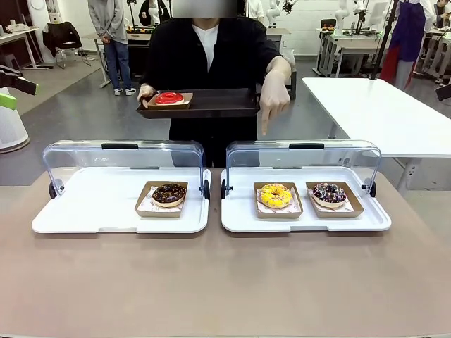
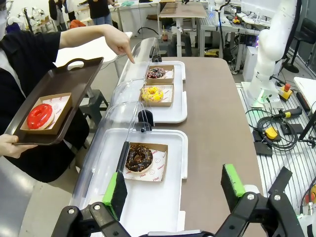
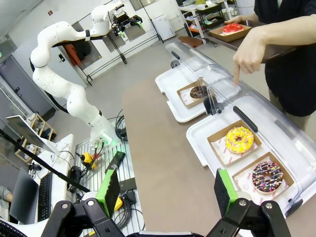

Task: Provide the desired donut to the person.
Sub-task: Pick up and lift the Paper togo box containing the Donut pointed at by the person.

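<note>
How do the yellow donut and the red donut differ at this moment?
The yellow donut has yellow icing; the red donut has red icing. The yellow donut lies on a white tray on the table, beside a sprinkled donut; the red donut is alone on a dark tray that the person holds. The person's other hand points down towards the yellow donut's tray, away from the red donut. Both sit in brown paper boxes.

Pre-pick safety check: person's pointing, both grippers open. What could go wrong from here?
1. Wrong pick: the pointing hand aims only roughly at the yellow donut, and the sprinkled donut sits right beside it in the same white tray.
2. Contact: that hand hangs over the raised clear lid, close to any reach for the yellow donut.
</note>
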